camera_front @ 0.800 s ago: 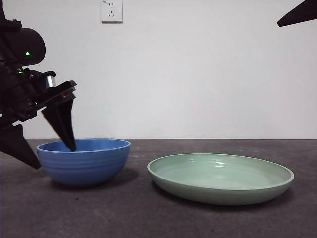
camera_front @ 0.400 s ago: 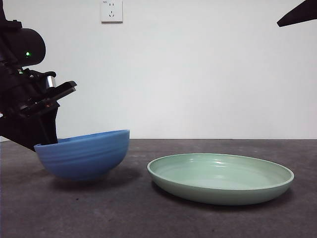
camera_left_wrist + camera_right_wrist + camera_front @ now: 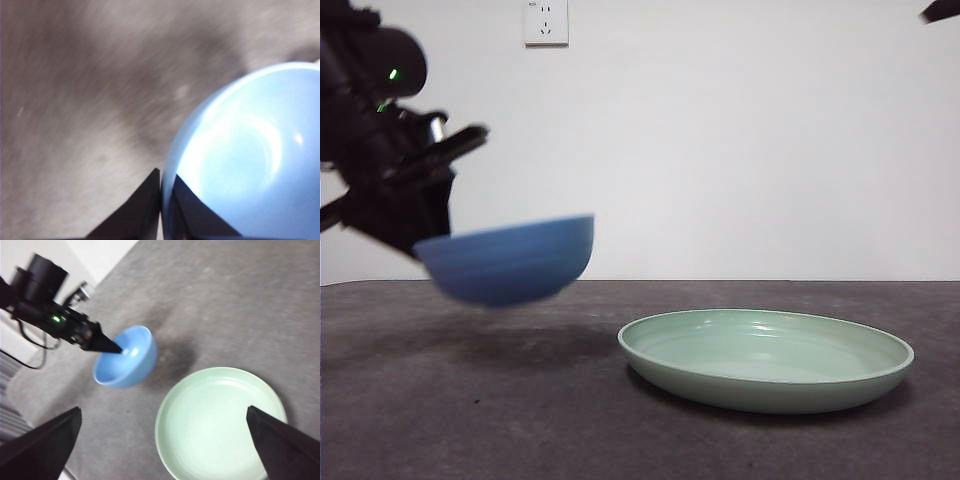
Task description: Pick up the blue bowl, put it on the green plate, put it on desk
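Bowl first: the blue bowl point(image 3: 510, 260) is off the desk point(image 3: 520, 420), hanging in the air w/ its shadow below, tilted a bit, far rim higher than the pinched side. The left gripper point(image 3: 161, 187) has it by the rim, one jaw inside and one outside, clamped thin on the wall; in the front view the gripper point(image 3: 400, 215) sits at the bowl's 9 o'clock. The green plate point(image 3: 765, 360) lies flat on the desk at the bowl's 3 o'clock, apart from it, nothing in it.

Judgement: carry phase, approx. a third done. To do it well: hold the rim pinch firm since a one-sided grip lets the bowl swing; clear the plate's near rim before going over; centre the bowl above the plate, level it, lower slow, release only once the base sits.

The right gripper point(image 3: 162, 440) waits high above, jaws spread wide, holding nothing.
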Available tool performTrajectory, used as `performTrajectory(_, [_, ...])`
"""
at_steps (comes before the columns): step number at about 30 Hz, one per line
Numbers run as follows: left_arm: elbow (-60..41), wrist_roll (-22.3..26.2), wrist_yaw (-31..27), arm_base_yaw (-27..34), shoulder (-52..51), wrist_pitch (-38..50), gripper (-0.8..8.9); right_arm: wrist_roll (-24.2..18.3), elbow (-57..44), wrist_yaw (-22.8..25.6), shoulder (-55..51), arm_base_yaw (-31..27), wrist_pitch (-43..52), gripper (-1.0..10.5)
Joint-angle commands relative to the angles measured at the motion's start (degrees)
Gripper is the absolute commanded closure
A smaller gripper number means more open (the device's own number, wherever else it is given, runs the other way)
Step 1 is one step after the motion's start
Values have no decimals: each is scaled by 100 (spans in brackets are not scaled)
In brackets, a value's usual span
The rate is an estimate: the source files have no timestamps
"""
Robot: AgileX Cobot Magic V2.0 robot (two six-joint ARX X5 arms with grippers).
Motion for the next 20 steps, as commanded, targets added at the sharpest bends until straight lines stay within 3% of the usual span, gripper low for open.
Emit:
performTrajectory(1, [522,-70,-31,-177,114,-258,796,-334,308,251,-122,-48,-363,311])
performTrajectory(10, [1530,-315,-468,-1104,208,-612,796,-887,1119,1532,-483,-66,-1554,311])
performTrajectory(20, [2354,-291,-468,-2129,1209,-684,796,-907,1508,1674,-787,-66,-2186,311])
